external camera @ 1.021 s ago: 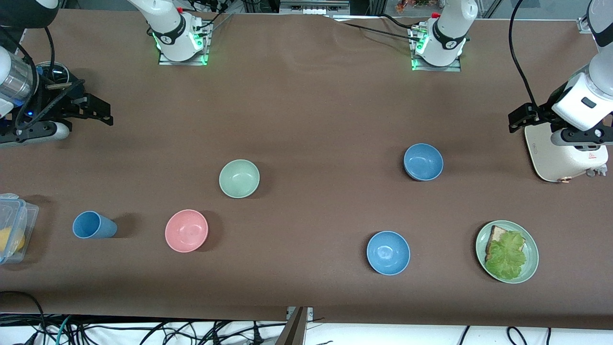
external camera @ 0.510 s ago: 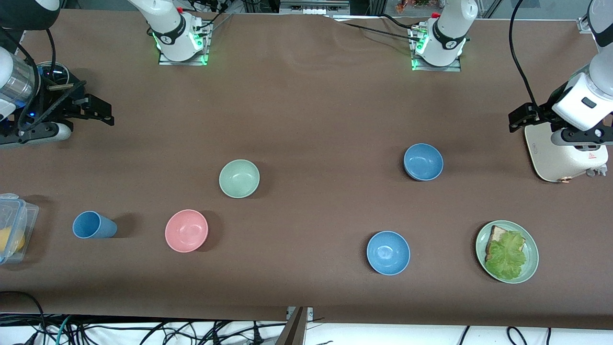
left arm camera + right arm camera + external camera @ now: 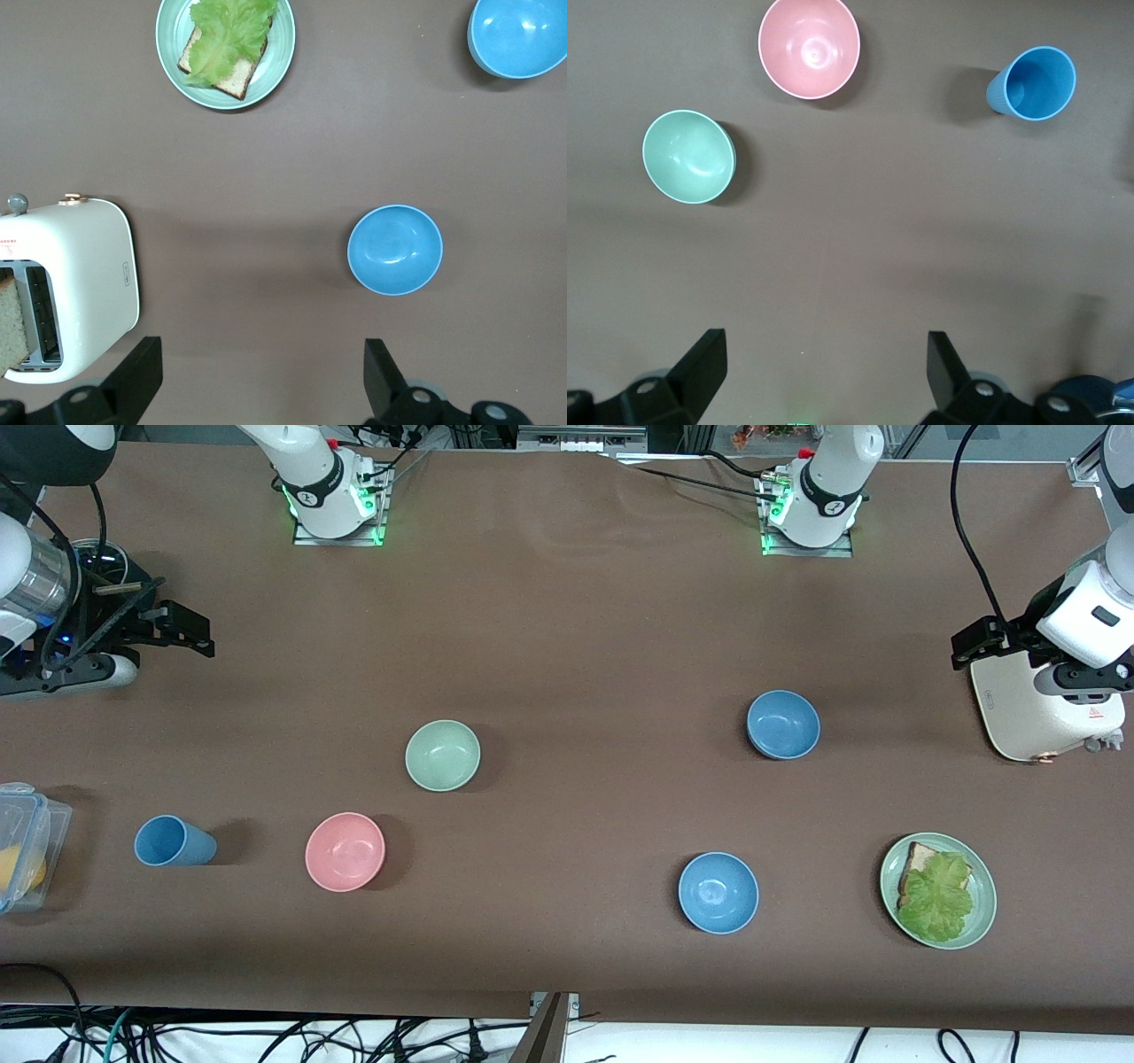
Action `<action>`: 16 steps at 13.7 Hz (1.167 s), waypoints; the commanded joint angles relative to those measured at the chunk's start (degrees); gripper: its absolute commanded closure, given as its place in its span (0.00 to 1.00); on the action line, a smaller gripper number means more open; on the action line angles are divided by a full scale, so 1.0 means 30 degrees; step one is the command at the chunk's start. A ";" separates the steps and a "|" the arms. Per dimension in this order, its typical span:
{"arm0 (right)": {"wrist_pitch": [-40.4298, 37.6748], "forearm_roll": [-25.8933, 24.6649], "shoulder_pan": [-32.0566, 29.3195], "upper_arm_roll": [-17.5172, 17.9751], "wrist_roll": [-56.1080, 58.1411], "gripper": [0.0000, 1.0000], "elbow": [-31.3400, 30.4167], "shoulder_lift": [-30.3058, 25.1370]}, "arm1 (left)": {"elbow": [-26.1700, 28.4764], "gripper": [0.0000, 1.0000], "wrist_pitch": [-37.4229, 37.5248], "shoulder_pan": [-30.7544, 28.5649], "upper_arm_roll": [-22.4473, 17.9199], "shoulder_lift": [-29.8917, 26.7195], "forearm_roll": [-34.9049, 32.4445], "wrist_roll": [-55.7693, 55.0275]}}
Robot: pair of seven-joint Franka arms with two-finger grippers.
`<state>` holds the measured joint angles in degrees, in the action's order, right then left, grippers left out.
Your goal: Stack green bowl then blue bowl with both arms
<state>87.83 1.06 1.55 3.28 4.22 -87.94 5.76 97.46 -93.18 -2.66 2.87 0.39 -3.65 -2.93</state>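
Observation:
The green bowl [image 3: 442, 755] sits upright on the brown table, toward the right arm's end; it also shows in the right wrist view [image 3: 688, 157]. The blue bowl [image 3: 783, 724], muted steel-blue, sits toward the left arm's end and shows in the left wrist view [image 3: 394, 250]. My right gripper [image 3: 197, 632] hangs open and empty over the table's right-arm end, well away from the green bowl; its jaws [image 3: 827, 354] frame bare table. My left gripper [image 3: 967, 646] is open and empty beside the toaster; its jaws [image 3: 261, 359] also frame bare table.
A pink bowl [image 3: 345, 851] and a tall blue cup [image 3: 173, 841] stand nearer the front camera than the green bowl. A brighter sky-blue bowl [image 3: 718, 892] and a green plate [image 3: 985, 886] with toast and lettuce lie nearer too. A white toaster [image 3: 1045, 713] and a plastic container [image 3: 27, 841] stand at the table's ends.
Both grippers have drifted slightly, the left one a little toward its end of the table. The bowls have not moved.

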 commanded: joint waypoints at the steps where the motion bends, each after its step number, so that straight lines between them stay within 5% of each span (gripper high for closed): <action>1: -0.0040 0.0057 -0.0135 0.0166 0.0116 0.00 -0.0275 -0.0309 | -0.0027 0.00 0.0414 -0.0139 0.0362 -0.0218 0.0336 0.0419; 9: 0.2560 0.0464 -0.0105 0.1305 -0.0379 0.00 -0.2436 -0.0397 | -0.0639 0.00 0.0444 -0.0022 0.0539 -0.0131 0.0307 0.0447; 13: 1.0016 0.0789 0.0040 0.3646 -0.3273 0.00 -0.7413 0.0506 | -0.1082 0.00 0.0415 0.0301 0.1037 -0.0101 0.0249 0.0358; 16: 1.4417 0.0644 0.1122 0.3975 -0.4714 0.00 -0.7863 0.3721 | -0.1082 0.00 0.0822 0.0242 0.1037 0.0043 0.0336 0.0360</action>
<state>124.59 2.80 3.64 14.94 -7.50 -111.23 11.85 95.04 -92.56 -1.88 6.20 0.23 -3.63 -2.93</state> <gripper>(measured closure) 0.000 0.000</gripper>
